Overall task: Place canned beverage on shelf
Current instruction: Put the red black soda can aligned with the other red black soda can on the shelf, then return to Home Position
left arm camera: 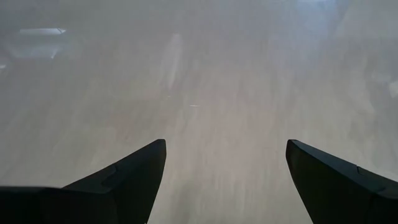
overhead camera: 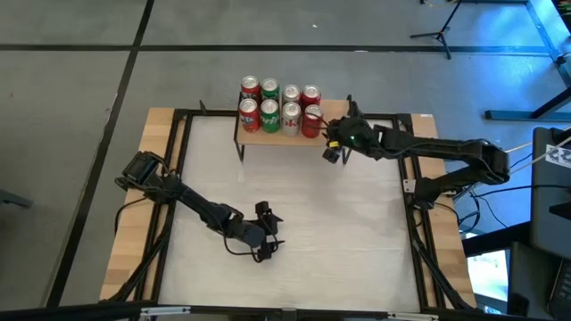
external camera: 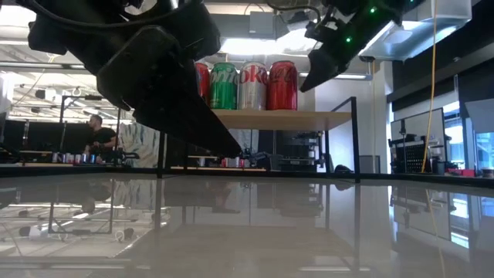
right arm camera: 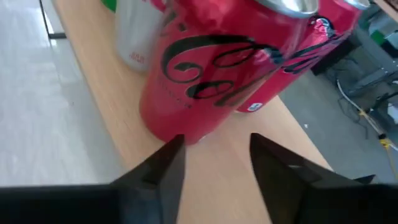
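Eight cans are standing in two rows on the shelf [overhead camera: 278, 134] at the desk's [overhead camera: 294, 196] far edge. The nearest red can [right arm camera: 211, 68] (front row, right end) is sitting upright on the board, and the right end effector [right arm camera: 214, 152] is hovering just beside it, fingers narrowed but apparently not gripping it. The left end effector [left arm camera: 225, 165] is waiting wide open over bare desk, well apart.

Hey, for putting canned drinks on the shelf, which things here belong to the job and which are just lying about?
Part of the job:
- small light-wood shelf on thin black legs
- eight red, green and silver drink cans on it
- right gripper, beside the red end can

Just about:
- left gripper, open over bare pale tabletop
- a person far behind
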Action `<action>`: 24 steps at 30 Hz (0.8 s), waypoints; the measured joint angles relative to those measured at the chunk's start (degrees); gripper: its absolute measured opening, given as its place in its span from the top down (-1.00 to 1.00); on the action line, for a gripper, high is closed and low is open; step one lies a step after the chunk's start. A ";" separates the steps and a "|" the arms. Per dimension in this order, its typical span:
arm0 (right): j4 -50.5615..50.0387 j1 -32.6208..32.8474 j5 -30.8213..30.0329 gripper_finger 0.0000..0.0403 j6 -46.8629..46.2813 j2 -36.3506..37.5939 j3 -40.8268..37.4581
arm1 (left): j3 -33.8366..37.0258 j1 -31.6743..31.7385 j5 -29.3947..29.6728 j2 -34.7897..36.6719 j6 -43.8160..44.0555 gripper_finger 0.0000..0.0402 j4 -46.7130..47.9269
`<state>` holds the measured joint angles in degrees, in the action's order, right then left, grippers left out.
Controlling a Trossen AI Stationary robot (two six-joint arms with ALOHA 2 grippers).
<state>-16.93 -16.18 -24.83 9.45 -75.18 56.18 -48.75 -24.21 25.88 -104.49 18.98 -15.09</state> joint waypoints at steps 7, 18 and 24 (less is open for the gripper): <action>3.63 -2.02 3.88 0.45 -0.14 0.00 -0.04 | 0.00 -0.07 -0.02 0.00 -0.04 -0.60 0.00; 6.67 -1.88 1.50 0.48 0.07 0.00 -0.04 | 0.00 -0.22 -0.02 0.00 -0.04 -0.60 0.00; 3.51 -0.11 0.32 0.48 0.02 2.14 -0.04 | 0.00 -0.22 -0.04 0.00 -0.02 -0.60 0.00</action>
<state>-13.42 -16.29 -24.51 9.47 -73.03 56.14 -48.75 -24.43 25.85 -104.49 18.96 -15.09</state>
